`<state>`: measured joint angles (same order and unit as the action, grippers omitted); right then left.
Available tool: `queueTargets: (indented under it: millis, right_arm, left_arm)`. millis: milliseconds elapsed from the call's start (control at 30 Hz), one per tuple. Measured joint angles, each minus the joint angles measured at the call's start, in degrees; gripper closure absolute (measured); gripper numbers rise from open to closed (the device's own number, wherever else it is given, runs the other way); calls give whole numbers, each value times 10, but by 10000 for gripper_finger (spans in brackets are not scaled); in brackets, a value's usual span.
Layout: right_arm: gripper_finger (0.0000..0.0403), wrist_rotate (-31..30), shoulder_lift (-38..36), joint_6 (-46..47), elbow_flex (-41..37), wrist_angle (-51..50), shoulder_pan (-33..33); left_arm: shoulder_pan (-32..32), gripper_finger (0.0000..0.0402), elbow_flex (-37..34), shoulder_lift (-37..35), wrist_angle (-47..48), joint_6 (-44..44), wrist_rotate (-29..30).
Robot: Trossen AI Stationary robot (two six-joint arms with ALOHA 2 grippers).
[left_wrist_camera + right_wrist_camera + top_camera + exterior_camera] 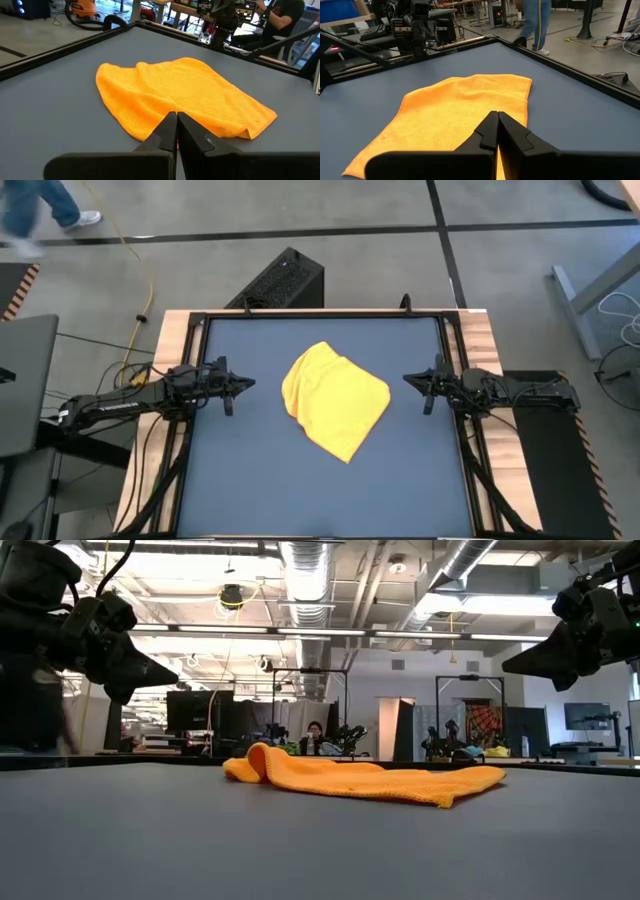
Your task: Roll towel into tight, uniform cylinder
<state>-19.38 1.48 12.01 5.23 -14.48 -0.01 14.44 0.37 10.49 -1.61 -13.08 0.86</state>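
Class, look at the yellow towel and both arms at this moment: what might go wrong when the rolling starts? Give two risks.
1. The towel lies askew on the mat, with one end already folded over. A roll begun there would probably come out lopsided, not uniform.
2. The left pincer and right pincer are both shut and hover clear of the cloth on opposite sides. Uneven pulls from each side might bunch the soft fabric.
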Motion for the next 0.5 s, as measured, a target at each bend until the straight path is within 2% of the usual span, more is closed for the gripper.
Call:
queueTargets:
  millis: [233, 400, 500]
  right_arm:
    - [370, 0, 0, 0, 0, 0, 0]
    - [370, -1, 0, -17, 0, 0, -1]
    - [370, -3, 0, -57, -1, 16, -7]
  left_arm:
    - [0, 401, 0, 0, 0, 6, 5]
    - [0, 401, 0, 0, -5, -94, -4]
    - [0, 401, 0, 0, -30, -108, -6]
